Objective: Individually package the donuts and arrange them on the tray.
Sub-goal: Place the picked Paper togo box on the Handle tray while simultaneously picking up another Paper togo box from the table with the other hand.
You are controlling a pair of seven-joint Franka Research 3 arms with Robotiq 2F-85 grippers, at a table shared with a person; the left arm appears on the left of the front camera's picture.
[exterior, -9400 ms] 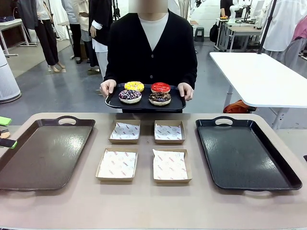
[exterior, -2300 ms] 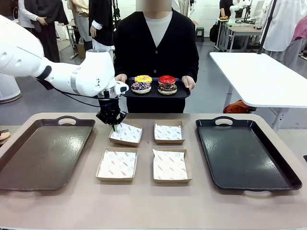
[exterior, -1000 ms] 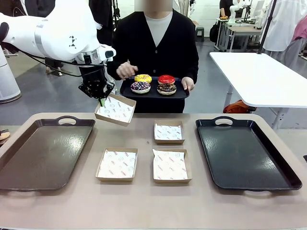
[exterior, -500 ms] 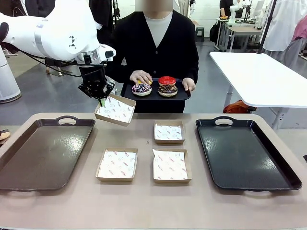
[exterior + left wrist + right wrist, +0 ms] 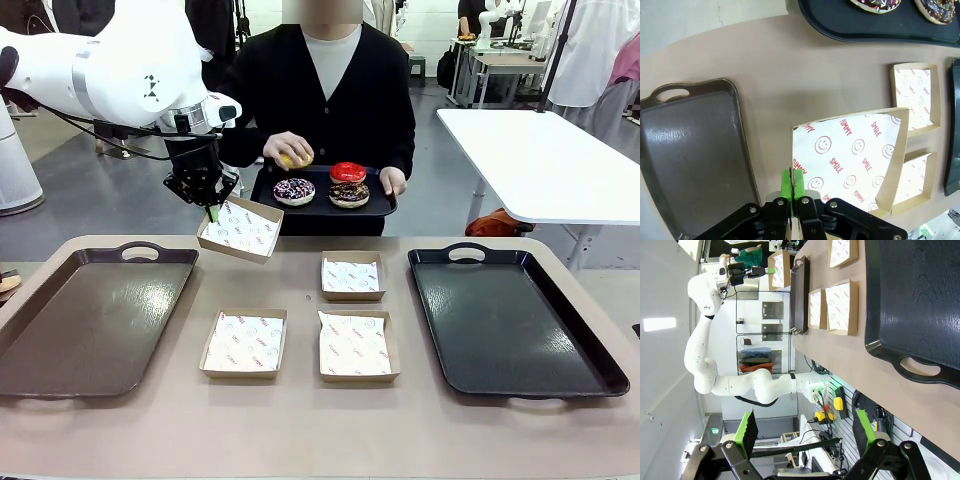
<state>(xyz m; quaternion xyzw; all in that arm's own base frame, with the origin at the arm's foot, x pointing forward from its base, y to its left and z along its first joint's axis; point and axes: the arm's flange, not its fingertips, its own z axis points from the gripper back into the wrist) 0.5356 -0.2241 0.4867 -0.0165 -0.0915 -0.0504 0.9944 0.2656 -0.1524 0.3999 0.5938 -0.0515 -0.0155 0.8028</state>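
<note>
Up over the far edge of the table (image 5: pixel 300 430), my left gripper (image 5: pixel 213 207) pinched a box (image 5: pixel 240 229) by its rim. My right gripper (image 5: pixel 805 427) gaped wide. A hand (image 5: pixel 287 148) held the yellow donut (image 5: pixel 293 160); three donuts (image 5: pixel 349 194) sat on the person's tray (image 5: pixel 385 206).

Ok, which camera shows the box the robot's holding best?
The left wrist view: the brown paper-lined cardboard box is big and close, its edge pinched by the left gripper. The front view shows it small, tilted; the right wrist view, tiny.

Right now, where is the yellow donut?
In the front view, the yellow donut is in the person's hand, above the left end of their tray, left of the red donut.
</note>
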